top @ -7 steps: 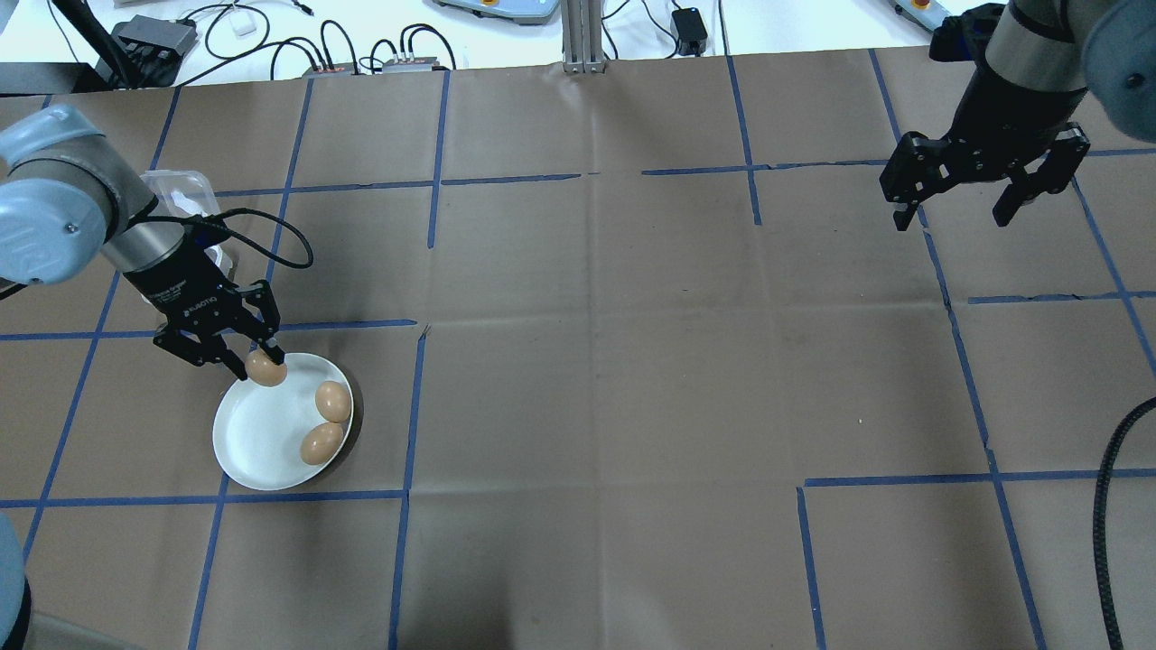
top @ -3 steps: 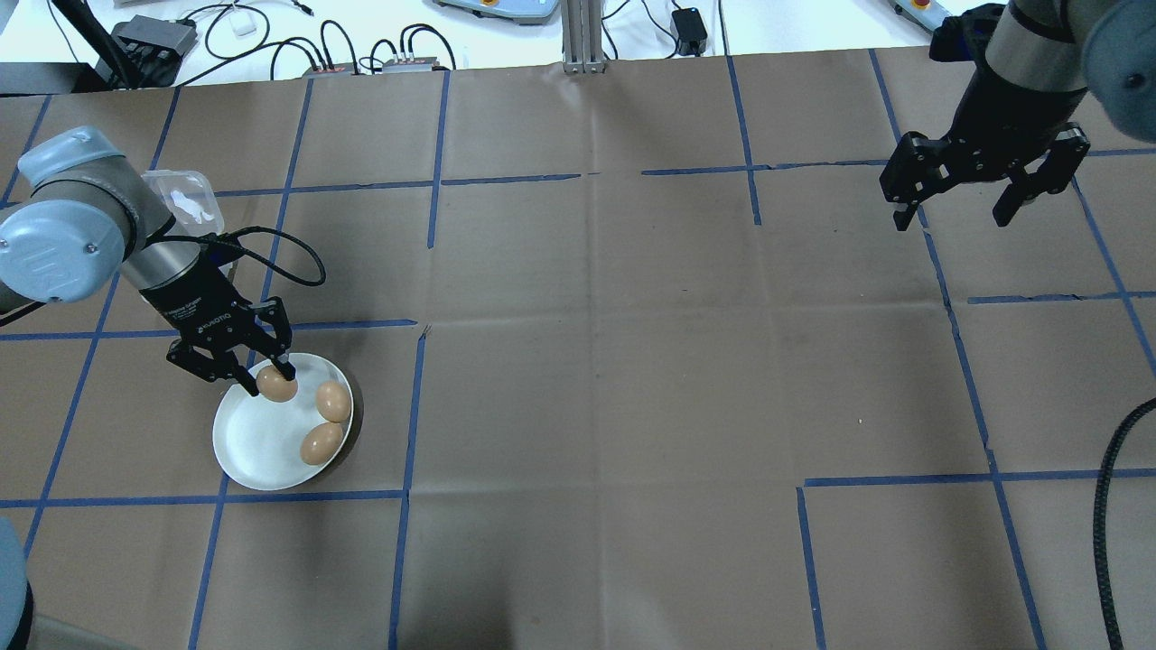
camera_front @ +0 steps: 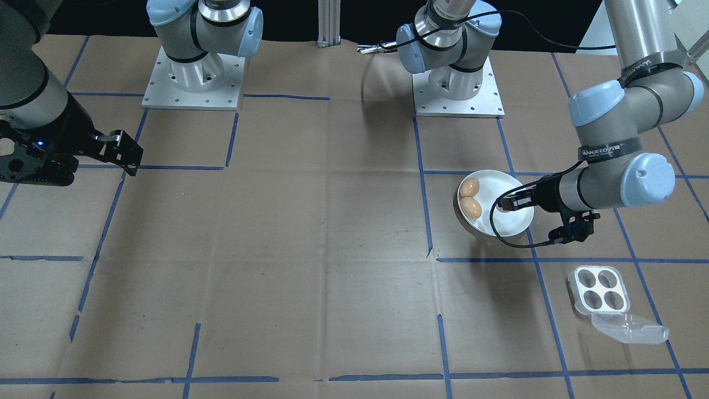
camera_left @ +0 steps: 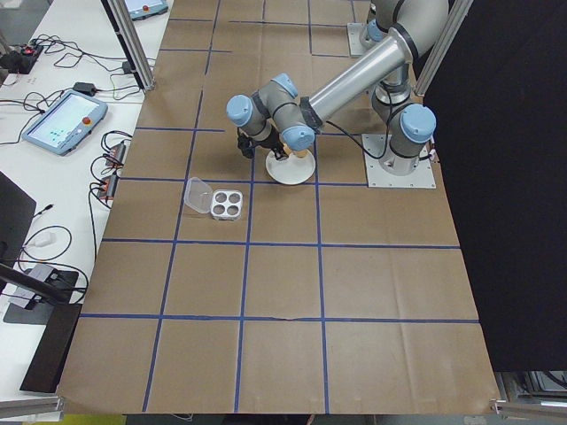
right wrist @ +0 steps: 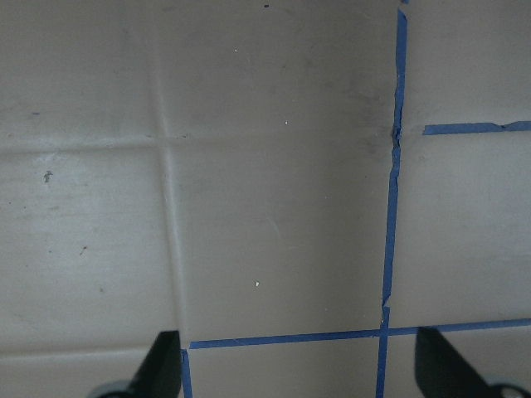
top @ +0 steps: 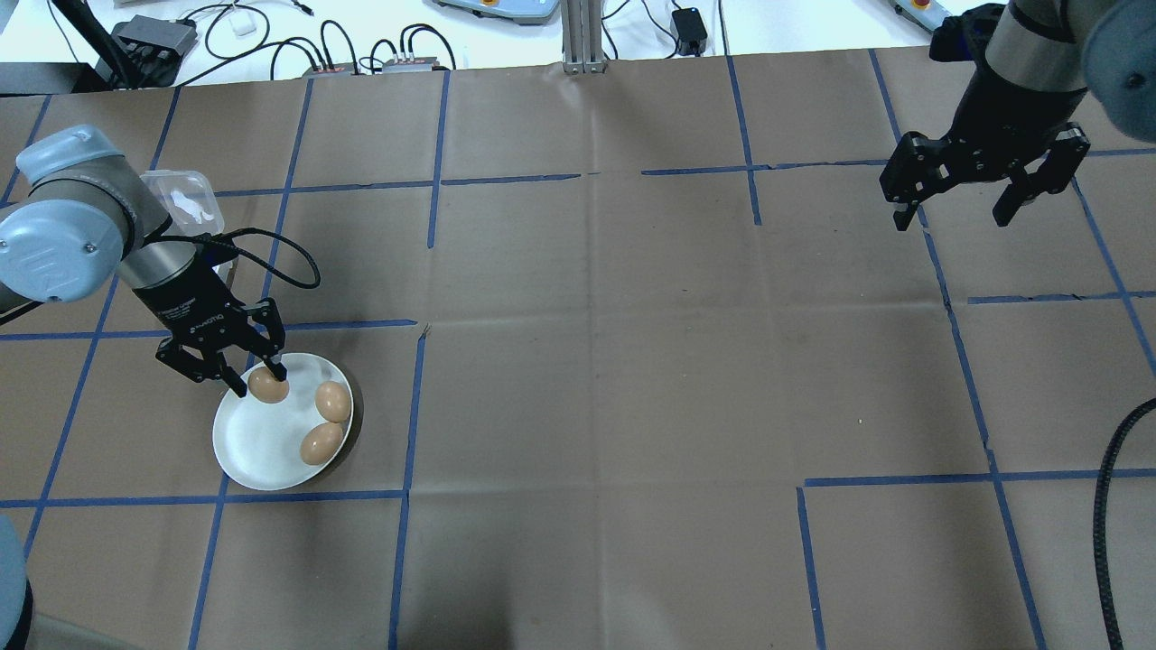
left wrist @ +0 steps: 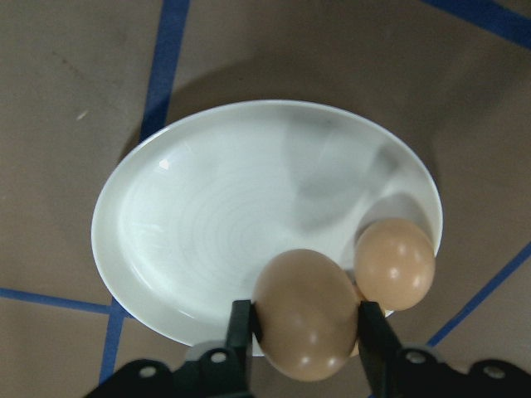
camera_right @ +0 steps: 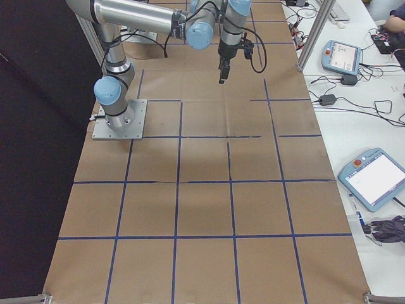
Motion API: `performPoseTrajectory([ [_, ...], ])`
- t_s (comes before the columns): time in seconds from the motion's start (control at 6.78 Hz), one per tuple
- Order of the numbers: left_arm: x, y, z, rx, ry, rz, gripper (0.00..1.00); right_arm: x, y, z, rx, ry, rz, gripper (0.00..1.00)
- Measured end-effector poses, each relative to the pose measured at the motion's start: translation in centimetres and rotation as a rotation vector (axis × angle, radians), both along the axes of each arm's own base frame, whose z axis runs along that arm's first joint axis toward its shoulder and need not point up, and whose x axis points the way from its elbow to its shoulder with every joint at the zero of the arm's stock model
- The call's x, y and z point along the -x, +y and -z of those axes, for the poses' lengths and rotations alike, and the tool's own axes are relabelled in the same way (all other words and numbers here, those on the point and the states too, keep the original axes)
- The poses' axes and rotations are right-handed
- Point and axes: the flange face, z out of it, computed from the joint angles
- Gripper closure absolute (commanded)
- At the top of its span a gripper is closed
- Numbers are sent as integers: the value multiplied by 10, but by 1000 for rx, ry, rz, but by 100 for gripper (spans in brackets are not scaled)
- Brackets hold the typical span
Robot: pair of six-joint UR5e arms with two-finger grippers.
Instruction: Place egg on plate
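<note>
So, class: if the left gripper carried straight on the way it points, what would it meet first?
Most likely the plate. The left gripper points down, shut on an egg over the plate's edge; how far above it is unclear.

My table is covered in brown paper crossed by blue tape lines. The white plate rests on it directly under my left gripper, and the clear egg tray sits near it, behind that wrist.

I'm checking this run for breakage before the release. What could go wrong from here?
The left gripper holds a brown egg near the round white plate's rim; released there, it might roll off. It might also roll into the two brown eggs already on the plate and knock them.
</note>
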Motion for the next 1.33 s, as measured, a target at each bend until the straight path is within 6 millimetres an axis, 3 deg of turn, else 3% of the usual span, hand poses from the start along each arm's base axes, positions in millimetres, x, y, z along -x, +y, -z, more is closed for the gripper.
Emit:
performPoseTrajectory([
  [0.44, -16, -12, -17, 66, -145, 56, 0, 0, 0, 0, 0, 0, 0, 0],
  [0.74, -11, -50, -65, 305, -256, 89, 0, 0, 0, 0, 0, 0, 0, 0],
  [0.89, 7, -70, -98, 394, -285, 125, 0, 0, 0, 0, 0, 0, 0, 0],
  [1.03, 37, -88, -133, 454, -294, 175, 0, 0, 0, 0, 0, 0, 0, 0],
  [1.18, 80, -99, -164, 506, -278, 232, 0, 0, 0, 0, 0, 0, 0, 0],
  [1.33, 127, -98, -187, 538, -223, 275, 0, 0, 0, 0, 0, 0, 0, 0],
])
